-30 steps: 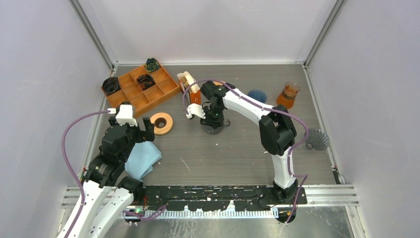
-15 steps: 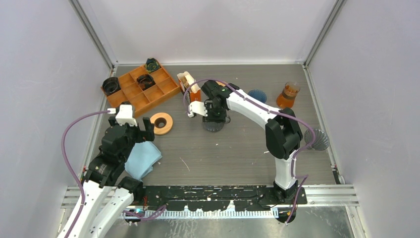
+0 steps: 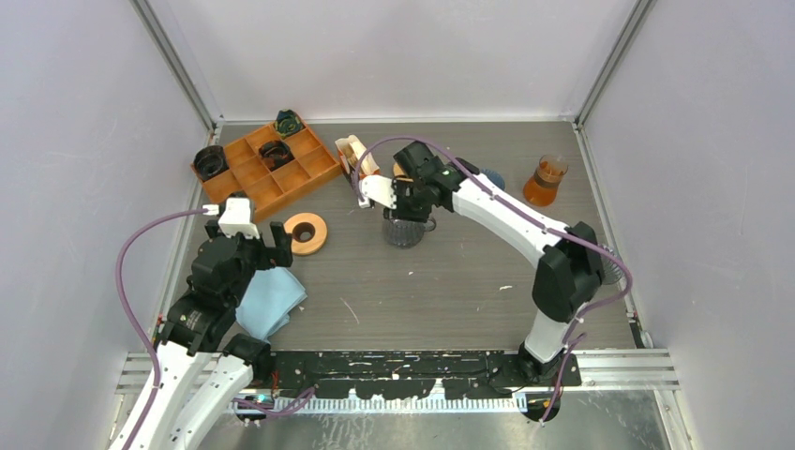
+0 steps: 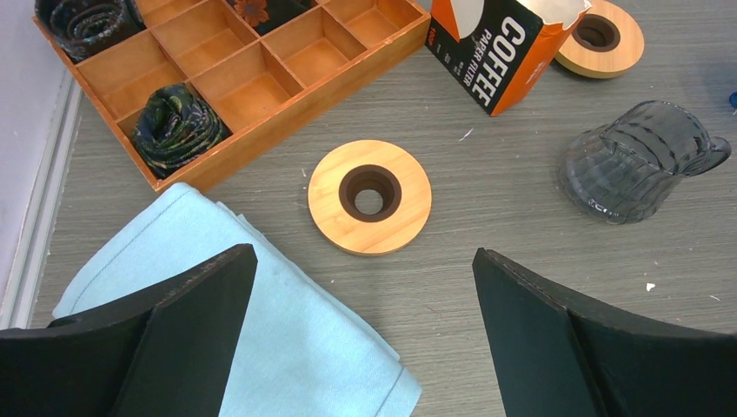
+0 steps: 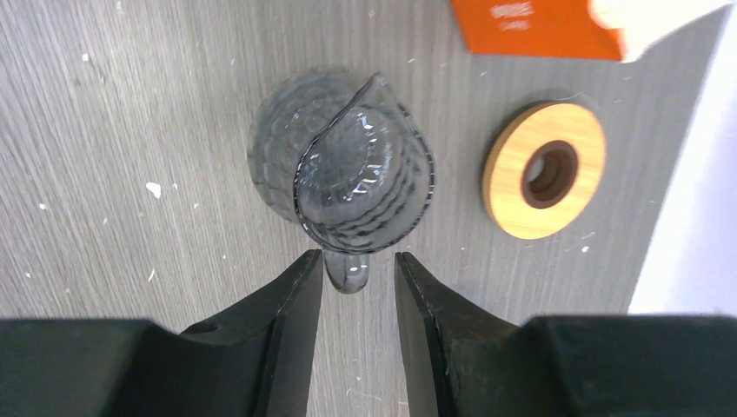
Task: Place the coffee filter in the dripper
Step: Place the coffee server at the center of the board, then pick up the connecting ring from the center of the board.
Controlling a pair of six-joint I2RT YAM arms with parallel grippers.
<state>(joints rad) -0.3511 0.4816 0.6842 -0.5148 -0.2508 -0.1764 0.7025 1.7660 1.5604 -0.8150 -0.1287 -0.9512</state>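
Right gripper point(image 5: 356, 261) has lifted off the dripper point(image 5: 361, 182); its jaws stand narrowly apart, empty, in line with the handle. The dripper sits mid-table, toward the far edge. The filters point(image 4: 556, 10) remain in their box point(image 4: 491, 48), near the far edge. Left gripper point(image 4: 363, 256) is wide, holding nothing. Judgement: dripper placed; fetch a filter next

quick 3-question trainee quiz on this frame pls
1. True or false: a paper filter already sits in the glass dripper.
2. What sits between the right gripper's fingertips? A) the dripper's handle B) a wooden ring C) the coffee filter box
3. How many wooden rings lie on the table?
Key: 1 false; 2 A; 3 two, one near the blue cloth, one beside the coffee filter box.
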